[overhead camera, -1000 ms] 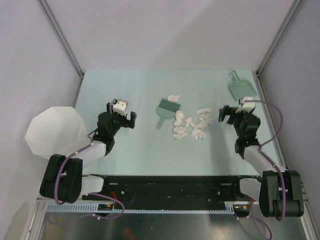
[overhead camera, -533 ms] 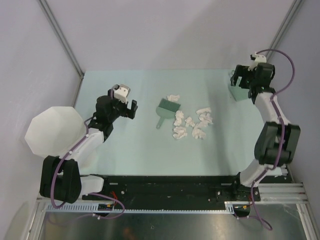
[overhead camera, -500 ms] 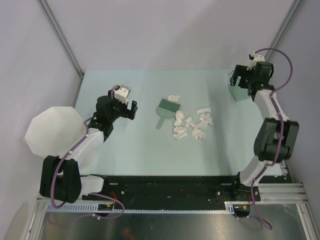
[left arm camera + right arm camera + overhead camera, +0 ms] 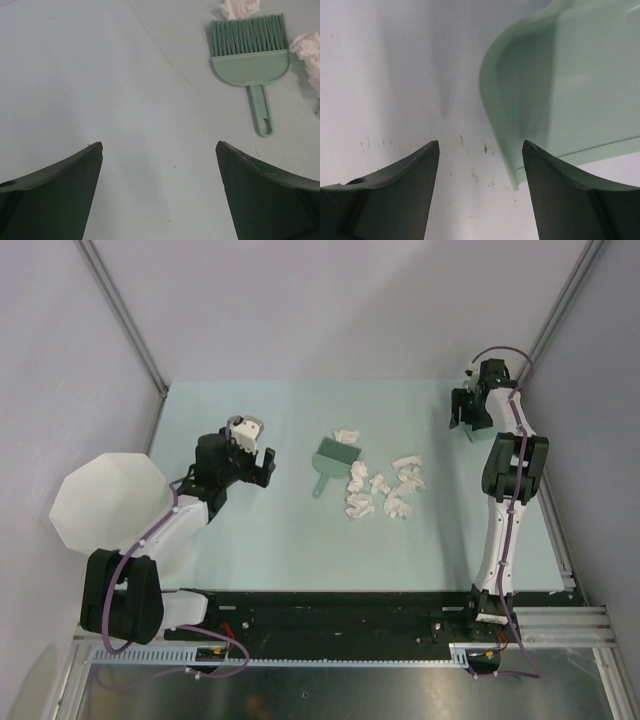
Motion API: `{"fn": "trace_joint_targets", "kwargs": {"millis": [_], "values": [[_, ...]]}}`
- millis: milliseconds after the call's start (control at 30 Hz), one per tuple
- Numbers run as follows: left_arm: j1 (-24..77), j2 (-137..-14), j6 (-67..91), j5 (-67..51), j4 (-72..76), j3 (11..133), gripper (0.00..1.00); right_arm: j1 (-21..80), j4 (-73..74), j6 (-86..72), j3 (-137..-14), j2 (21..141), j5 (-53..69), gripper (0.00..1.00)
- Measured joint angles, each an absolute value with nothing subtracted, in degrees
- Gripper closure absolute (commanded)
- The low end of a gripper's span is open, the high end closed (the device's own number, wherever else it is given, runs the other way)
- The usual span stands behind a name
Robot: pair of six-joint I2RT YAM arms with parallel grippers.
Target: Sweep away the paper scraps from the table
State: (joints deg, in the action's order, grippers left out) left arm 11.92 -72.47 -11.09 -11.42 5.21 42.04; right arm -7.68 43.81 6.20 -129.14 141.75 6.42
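Several crumpled white paper scraps (image 4: 383, 490) lie in a loose cluster at mid-table, and one more (image 4: 347, 434) lies behind the green hand brush (image 4: 330, 457). My left gripper (image 4: 255, 462) is open and empty, left of the brush; in the left wrist view the brush (image 4: 250, 55) and scraps (image 4: 307, 50) lie ahead of it to the right. My right gripper (image 4: 465, 412) is open at the far right back, low over the green dustpan (image 4: 570, 75). The pan's corner sits between its fingers (image 4: 410, 180), and nothing is held.
A large white translucent bin (image 4: 105, 502) stands off the table's (image 4: 280, 540) left edge beside my left arm. Grey walls close the back and both sides. My right arm stretches along the right edge. A black rail runs along the front.
My right arm swung from beside the scraps to the far right corner and settled over the dustpan. My left gripper rose slightly and turned a little. Scraps and brush have not moved.
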Motion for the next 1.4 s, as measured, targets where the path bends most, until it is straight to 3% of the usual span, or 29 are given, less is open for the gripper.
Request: {"fn": "trace_joint_targets", "kwargs": {"millis": [67, 167, 233, 267, 300, 567, 800, 1067, 1233, 1400], "values": [[11.92, -72.47, -11.11, -11.60, 5.13, 42.04, 0.01, -7.27, 45.67, 7.53, -128.88, 142.43, 6.44, 0.45], [11.92, -72.51, -11.11, -11.68, 4.89, 42.04, 0.01, -6.31, 45.87, 9.74, -127.50, 142.45, 6.44, 0.73], [11.92, -72.55, -11.11, -11.68, 4.75, 42.11, 0.01, -5.50, 45.23, 11.88, -126.21, 142.32, 5.80, 0.82], [11.92, -72.60, -11.14, -11.70, 4.69, 42.13, 0.01, -5.19, 44.82, 12.51, -125.51, 141.82, 6.17, 0.95], [11.92, -72.60, -11.16, -11.70, 4.64, 42.13, 0.01, -4.84, 44.47, 13.28, -124.36, 141.32, 6.28, 1.00], [11.92, -72.60, -12.23, -11.68, 3.18, 42.41, 0.00, -3.20, 41.19, 17.96, -112.60, 133.45, 4.12, 1.00], [11.92, -72.60, -13.98, -11.75, -2.96, 48.49, 0.00, 1.26, 34.79, 24.43, -97.38, 115.77, 4.14, 1.00], [10.98, -72.14, -13.04, -10.90, -12.43, 55.24, 0.00, 23.83, 29.04, 44.66, -90.72, 100.68, 11.35, 1.00], [6.76, -69.91, -10.98, -10.04, -18.50, 62.83, 0.00, 39.07, 36.14, 61.98, -88.01, 102.30, 19.00, 1.00], [5.13, -65.95, -10.61, -6.09, -20.78, 66.41, 0.00, 45.82, 46.15, 75.31, -91.53, 109.34, 22.31, 1.00]]}}
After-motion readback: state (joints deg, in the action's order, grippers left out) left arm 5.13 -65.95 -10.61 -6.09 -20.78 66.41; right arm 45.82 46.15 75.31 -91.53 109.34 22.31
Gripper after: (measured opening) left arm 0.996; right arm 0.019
